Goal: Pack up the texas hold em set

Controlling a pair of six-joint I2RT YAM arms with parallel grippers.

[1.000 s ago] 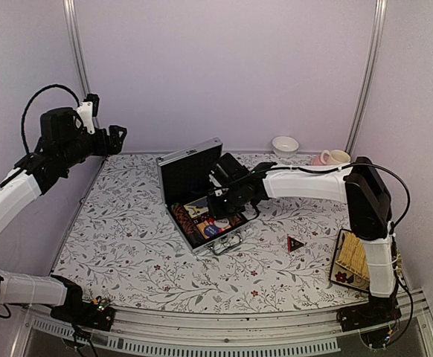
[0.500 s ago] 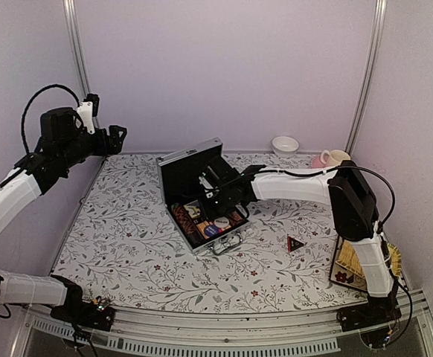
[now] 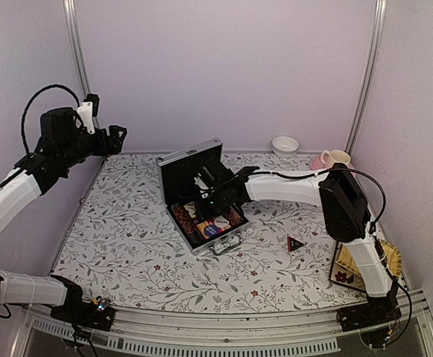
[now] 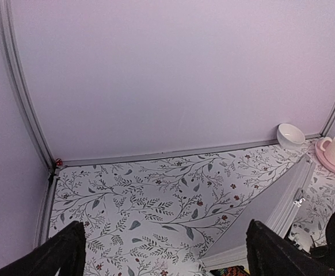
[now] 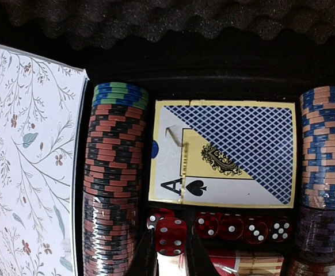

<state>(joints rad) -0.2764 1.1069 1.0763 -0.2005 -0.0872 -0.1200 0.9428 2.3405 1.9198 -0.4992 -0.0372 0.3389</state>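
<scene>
Inside the open briefcase [image 3: 181,175], mid-table, a red die [image 5: 171,235] is pinched by the right gripper [image 5: 169,241], hemmed by chip stacks [image 5: 113,190] and cards [image 5: 231,152]. The left gripper [image 4: 164,227] is held spread wide (high aloft); the triangular marker [image 3: 295,243] is seen outside.

Raised lid [image 3: 181,175] blocks rear approach — front open.

Red dice [image 5: 170,234], blue-crosshatched cards [image 5: 236,146], red-black chips [image 5: 113,190].

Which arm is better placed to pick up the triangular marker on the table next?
Right. The right gripper, holding a red die, is in the open briefcase, near the triangular marker; the left gripper hangs raised at far left.
</scene>
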